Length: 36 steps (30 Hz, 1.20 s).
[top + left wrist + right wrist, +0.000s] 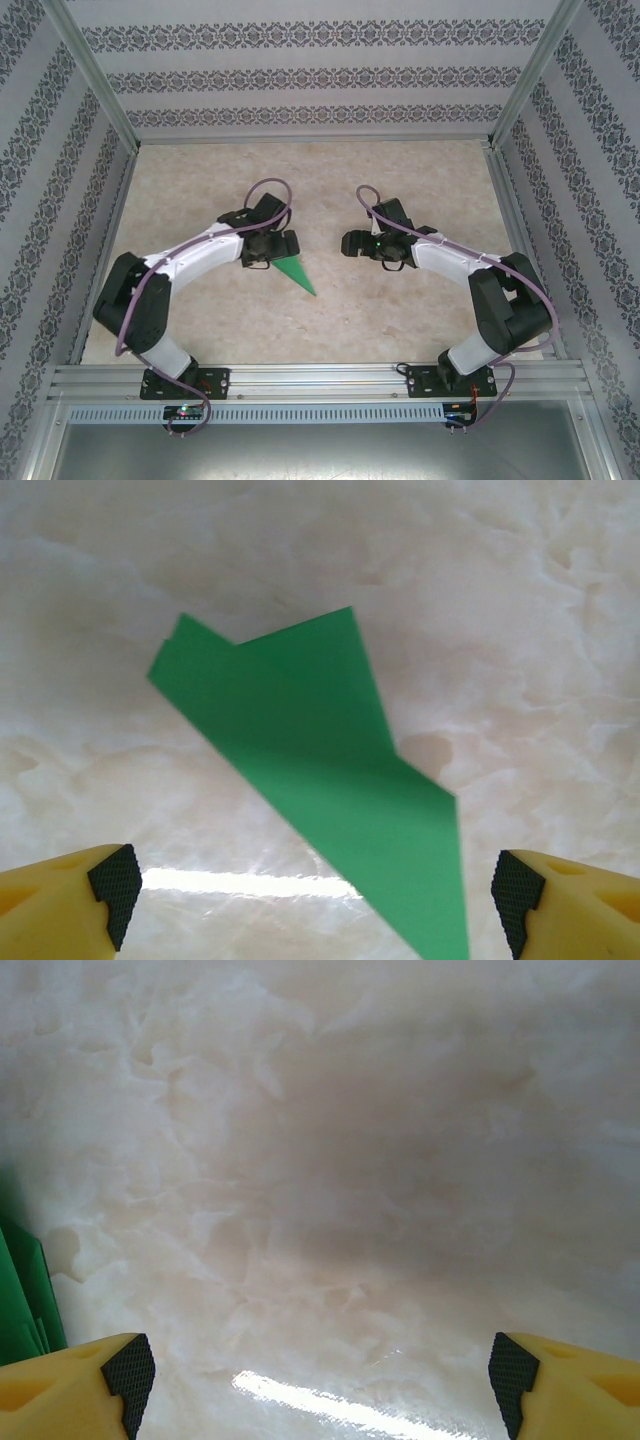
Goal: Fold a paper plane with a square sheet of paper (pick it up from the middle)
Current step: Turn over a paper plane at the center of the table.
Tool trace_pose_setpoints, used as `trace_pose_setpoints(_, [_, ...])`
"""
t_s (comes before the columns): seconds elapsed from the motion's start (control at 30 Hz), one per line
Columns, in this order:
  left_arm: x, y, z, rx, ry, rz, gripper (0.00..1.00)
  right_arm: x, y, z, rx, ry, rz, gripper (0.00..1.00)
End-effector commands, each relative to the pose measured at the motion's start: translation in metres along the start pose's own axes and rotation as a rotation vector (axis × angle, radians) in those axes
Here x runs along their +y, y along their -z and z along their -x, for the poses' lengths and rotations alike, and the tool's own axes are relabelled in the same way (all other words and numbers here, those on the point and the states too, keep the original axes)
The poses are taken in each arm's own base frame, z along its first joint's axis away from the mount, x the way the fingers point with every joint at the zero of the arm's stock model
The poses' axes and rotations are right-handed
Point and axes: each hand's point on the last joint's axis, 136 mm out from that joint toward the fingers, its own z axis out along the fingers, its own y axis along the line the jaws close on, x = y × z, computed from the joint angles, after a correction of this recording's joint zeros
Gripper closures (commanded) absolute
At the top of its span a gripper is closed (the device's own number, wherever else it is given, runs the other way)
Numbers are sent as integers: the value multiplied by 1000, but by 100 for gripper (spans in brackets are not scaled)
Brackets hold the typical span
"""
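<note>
Paper sheet (320, 770) folded into dart, lying free. Left gripper (315, 895), right gripper (320, 1375): jaws wide, empty. Folding looks finished; next, left gripper grasps the dart.

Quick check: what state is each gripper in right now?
Left gripper: open, holding nothing; the folded green paper lies on the table below it.
Right gripper: open, holding nothing.

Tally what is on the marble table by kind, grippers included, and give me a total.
Green paper sheet, folded: 1
Open grippers: 2, the left gripper and the right gripper
Total: 3
</note>
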Motion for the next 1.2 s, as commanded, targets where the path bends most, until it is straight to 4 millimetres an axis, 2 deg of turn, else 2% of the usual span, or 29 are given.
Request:
trace_pose_setpoints(0.0, [7, -7, -14, 50, -16, 143, 10, 0, -4, 3, -13, -25, 25, 11])
trace_pose_setpoints(0.17, [0, -18, -22, 93, -18, 189, 19, 1, -5, 3, 2, -40, 38, 12])
trace_pose_setpoints(0.47, [4, -13, -30, 68, 90, 170, 43, -1, -6, 1, 15, -51, 35, 14])
trace_pose_setpoints(0.7, [4, -18, -34, 38, 188, 113, 58, 0, -9, 0, 31, -57, 39, 15])
trace_pose_setpoints(0.93, [4, -26, -29, 7, 201, 115, 70, 1, -8, 0, 36, -56, 43, 16])
trace_pose_setpoints(1.0, [4, -26, -26, -1, 195, 121, 78, 1, -8, 0, 35, -57, 42, 16])
trace_pose_setpoints(1.07, [2, -20, -21, -16, 181, 120, 86, 1, -8, 0, 34, -57, 43, 16])
trace_pose_setpoints(1.17, [-7, -4, -8, -52, 138, 89, 93, 2, -5, 2, 16, -52, 54, 17])
